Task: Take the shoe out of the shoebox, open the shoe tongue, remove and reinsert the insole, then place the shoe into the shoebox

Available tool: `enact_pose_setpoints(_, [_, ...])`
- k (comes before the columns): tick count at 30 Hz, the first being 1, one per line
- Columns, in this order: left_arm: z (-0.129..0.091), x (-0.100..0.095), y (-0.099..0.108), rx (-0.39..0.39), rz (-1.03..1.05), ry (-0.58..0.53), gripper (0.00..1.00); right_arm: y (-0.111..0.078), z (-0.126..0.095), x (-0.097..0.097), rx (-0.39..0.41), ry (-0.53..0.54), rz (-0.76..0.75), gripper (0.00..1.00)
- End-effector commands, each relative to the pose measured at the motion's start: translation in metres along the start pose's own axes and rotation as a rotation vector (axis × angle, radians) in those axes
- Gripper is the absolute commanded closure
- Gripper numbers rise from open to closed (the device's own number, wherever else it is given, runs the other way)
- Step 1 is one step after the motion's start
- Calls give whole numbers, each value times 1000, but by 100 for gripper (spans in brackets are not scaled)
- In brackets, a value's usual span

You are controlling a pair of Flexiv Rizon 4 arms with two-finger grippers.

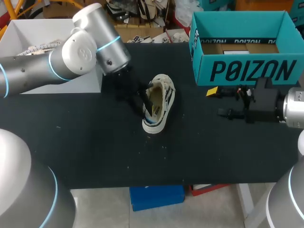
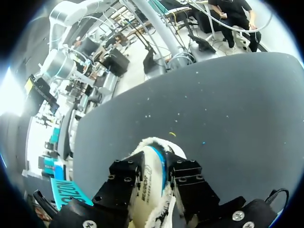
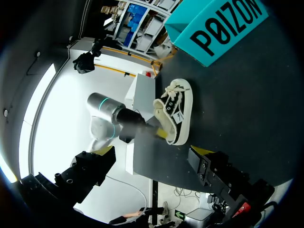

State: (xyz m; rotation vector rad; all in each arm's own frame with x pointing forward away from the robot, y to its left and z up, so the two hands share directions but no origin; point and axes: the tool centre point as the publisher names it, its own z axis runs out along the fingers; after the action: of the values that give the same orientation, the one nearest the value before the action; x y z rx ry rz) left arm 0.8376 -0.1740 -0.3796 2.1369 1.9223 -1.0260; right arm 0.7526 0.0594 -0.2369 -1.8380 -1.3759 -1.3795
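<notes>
Left claw (image 2: 154,187) is partly open in the shoe's opening, black fingertips by the insole, with the shoe's end sticking out ahead of them. The shoe stands upright on the black table (image 1: 85,142), outside the teal shoebox (image 1: 244,71). Right claw (image 1: 219,102) has its fingers apart and empty, just beside the shoebox front, with the shoe well ahead of it.

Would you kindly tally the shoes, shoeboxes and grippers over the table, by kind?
shoe: 1
shoebox: 1
grippers: 2, the left gripper and the right gripper
Total: 4
</notes>
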Motion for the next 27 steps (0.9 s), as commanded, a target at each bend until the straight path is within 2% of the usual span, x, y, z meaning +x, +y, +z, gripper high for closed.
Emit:
enact_pose_setpoints(1, [-10, 0, -8, 1, 9, -7, 56, 0, 1, 1, 0, -3, 1, 0])
enact_pose_setpoints(5, [-28, -1, -19, -8, 27, -9, 58, 0, 1, 1, 0, -3, 1, 0])
enact_pose_setpoints(7, [-36, -1, -22, -28, 39, 8, 62, 0, 1, 1, 0, -3, 1, 0])
enact_pose_setpoints(8, [-38, 0, -22, -36, 40, 20, 67, 0, 1, 1, 0, -3, 1, 0])
enact_pose_setpoints(10, [-39, 2, -18, -56, 44, 46, 92, 0, 1, 1, 0, -3, 1, 0])
enact_pose_setpoints(11, [-39, 2, -18, -73, 56, 79, 100, 0, 1, 1, 0, -3, 1, 0])
enact_pose_setpoints(15, [-32, 2, -15, -103, 101, 161, 100, 0, 1, 1, 0, -3, 1, 0])
enact_pose_setpoints(27, [-14, 3, -7, -132, 130, 259, 100, 0, 1, 1, 0, -3, 1, 0])
